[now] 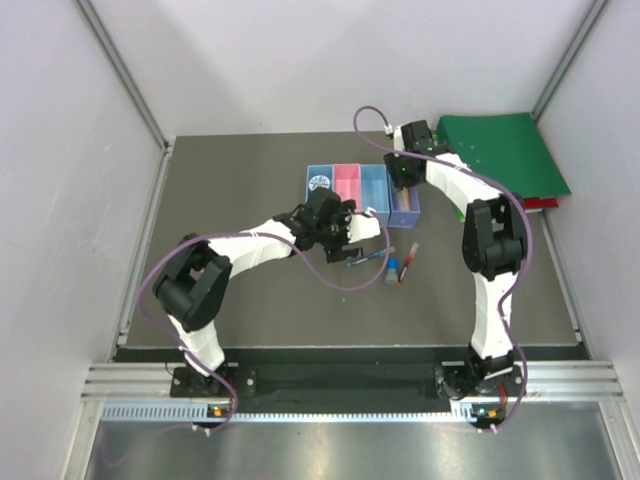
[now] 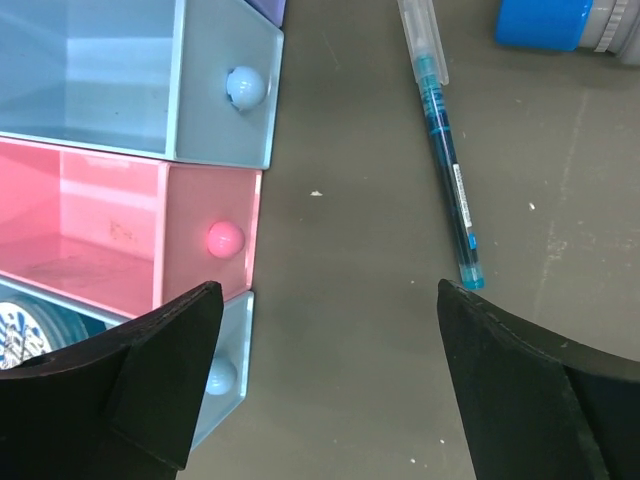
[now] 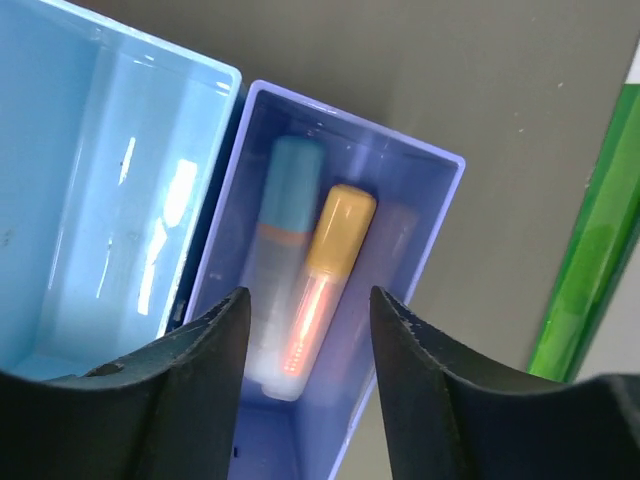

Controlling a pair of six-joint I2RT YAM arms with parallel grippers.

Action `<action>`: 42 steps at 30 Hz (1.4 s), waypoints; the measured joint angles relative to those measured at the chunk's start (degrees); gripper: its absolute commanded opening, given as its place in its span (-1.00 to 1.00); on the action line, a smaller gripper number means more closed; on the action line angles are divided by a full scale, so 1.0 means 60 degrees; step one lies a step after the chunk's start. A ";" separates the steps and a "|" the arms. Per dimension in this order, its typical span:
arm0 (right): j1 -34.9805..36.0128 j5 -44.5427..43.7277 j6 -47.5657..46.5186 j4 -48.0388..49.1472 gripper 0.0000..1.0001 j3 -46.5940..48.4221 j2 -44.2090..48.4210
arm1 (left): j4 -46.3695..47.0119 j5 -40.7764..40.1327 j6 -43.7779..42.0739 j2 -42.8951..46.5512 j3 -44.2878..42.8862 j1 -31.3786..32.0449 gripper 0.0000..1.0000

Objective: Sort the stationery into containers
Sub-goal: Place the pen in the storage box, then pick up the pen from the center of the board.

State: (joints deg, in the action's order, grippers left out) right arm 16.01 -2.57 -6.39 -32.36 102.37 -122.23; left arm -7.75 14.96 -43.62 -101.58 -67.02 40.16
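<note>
Right claw hung over the purple bin, jaws apart, clamped on nothing. Under it we saw the orange-yellow highlighter lying in that bin. Its long axis ran roughly 1–7 in the right wrist view, with an opaque yellow cap at the 1 end and a translucent orange barrel toward 7. The light-blue marker lay parallel on its 9 side; we couldn't tell if they touched. Both were blurred, and their 7 ends showed between the black fingers. The light-blue bin sat against the purple one at 9, and a sliver of green binder showed at 3.

Left claw was spread wide over the bare dark desk, gripping nothing. In its view the teal pen lay flat at 2, long axis near 12–6, its clear end clipped by the top edge. The blue cylinder was cut off at the top right corner. The pink bin at 9 was glossy translucent plastic, with a small ball knob on its end wall.

From the top, the four bins sat in a 9–3 row, each box long along 12–6. The round disc sat in the blue bin. The red pen lay on the desk along 1–7, too small for us to read which end was the tip.
</note>
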 measured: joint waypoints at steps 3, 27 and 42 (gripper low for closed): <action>-0.0007 0.0007 -0.0175 -0.0022 0.07 0.0000 0.0189 | -0.0004 0.0066 0.0076 -0.0142 -0.0069 0.0000 0.74; -0.0688 -0.1107 -0.1191 -0.0106 0.14 0.1035 0.2881 | -0.0503 0.0936 0.0878 -0.1818 -0.0860 0.0000 0.32; -0.0692 -0.1384 -0.1268 -0.0262 0.14 0.1027 0.3293 | -0.1610 0.1843 0.0594 -0.2295 -0.1628 0.0113 -1.00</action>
State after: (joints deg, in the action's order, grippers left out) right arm 11.86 -10.87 -14.00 -33.93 108.53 -102.48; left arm -17.41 26.02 -40.05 -115.35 -76.79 40.84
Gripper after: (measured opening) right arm 0.569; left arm 0.036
